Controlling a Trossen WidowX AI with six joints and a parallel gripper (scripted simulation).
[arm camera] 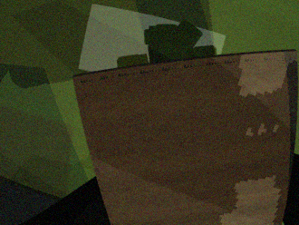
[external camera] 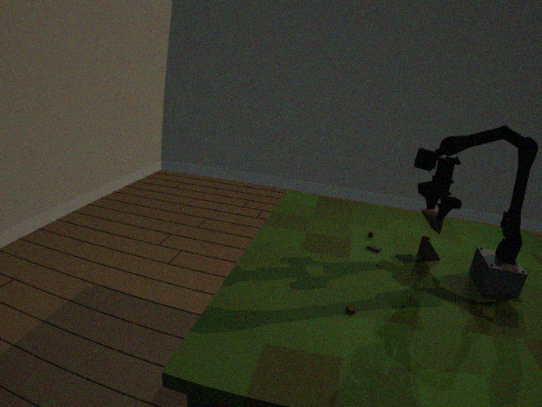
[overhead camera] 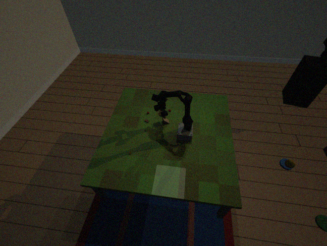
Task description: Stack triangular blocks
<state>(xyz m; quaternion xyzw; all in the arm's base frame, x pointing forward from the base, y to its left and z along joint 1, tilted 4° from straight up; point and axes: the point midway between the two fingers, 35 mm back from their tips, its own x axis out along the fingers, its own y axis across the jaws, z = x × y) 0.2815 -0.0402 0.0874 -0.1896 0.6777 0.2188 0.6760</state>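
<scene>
One triangular block (external camera: 426,251) (overhead camera: 166,121) stands on the green table (external camera: 302,381) (overhead camera: 127,169), a sloped face showing pale in the top view. My gripper (external camera: 434,212) (overhead camera: 161,113) is shut on the other triangular block (external camera: 431,218) (arm camera: 181,136), which hangs in the air above the standing block with a narrow edge pointing down. A gap shows between the two in the exterior view. The held block fills most of the wrist view and hides the standing one there. How exactly their ends line up cannot be told.
A red piece (overhead camera: 147,112) (external camera: 369,234) and a flat brown piece (overhead camera: 146,121) (external camera: 374,249) lie left of the blocks. Another red piece (overhead camera: 169,110) (external camera: 425,237) lies behind the standing block. An orange-brown piece (external camera: 350,309) (overhead camera: 129,153) lies nearer the front.
</scene>
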